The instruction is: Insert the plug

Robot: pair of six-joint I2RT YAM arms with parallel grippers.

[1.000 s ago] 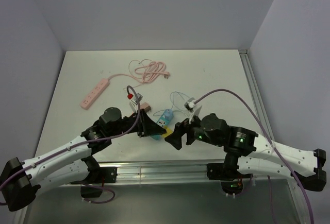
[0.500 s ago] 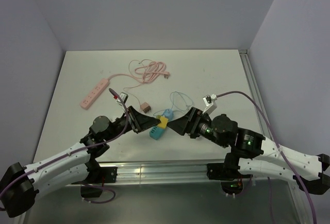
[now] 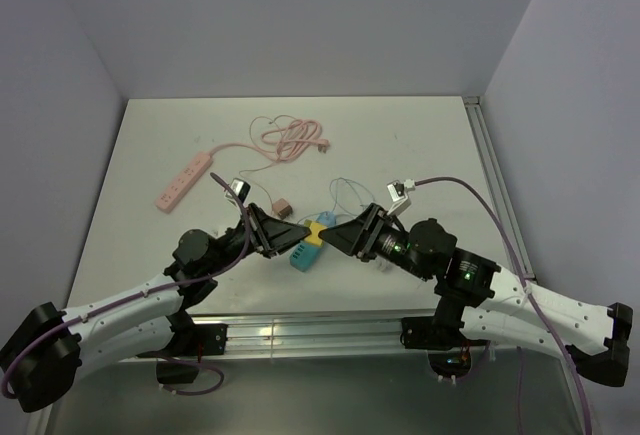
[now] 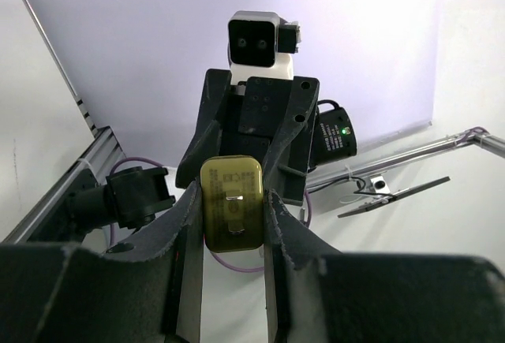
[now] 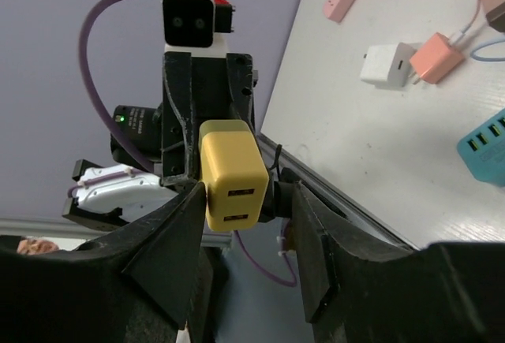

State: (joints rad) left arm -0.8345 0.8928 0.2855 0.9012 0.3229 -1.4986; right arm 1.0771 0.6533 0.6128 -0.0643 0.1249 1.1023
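The yellow plug (image 3: 318, 228), a boxy charger, hangs above the table between the two grippers, which point at each other. My left gripper (image 4: 230, 209) is shut on its pronged end; the plug (image 4: 231, 205) is pinched between both fingers with the folded prongs facing the camera. My right gripper (image 5: 248, 193) reaches around the other end, where the plug (image 5: 233, 171) shows two USB slots. Its left finger touches the plug and its right finger (image 5: 316, 233) stands a little apart. From above, the left gripper (image 3: 300, 232) and right gripper (image 3: 330, 234) meet over a teal socket block (image 3: 305, 256).
A pink power strip (image 3: 184, 181) lies at the back left, its coiled pink cable (image 3: 290, 140) behind the centre. A brown adapter (image 3: 283, 206) lies near the left gripper. The right wrist view shows a white adapter (image 5: 387, 63), a pink adapter (image 5: 440, 57) and the teal block (image 5: 485, 147).
The right gripper has swung up and left to the plug, and its jaws have narrowed around it. The left gripper has shifted a little, keeping hold of the plug.
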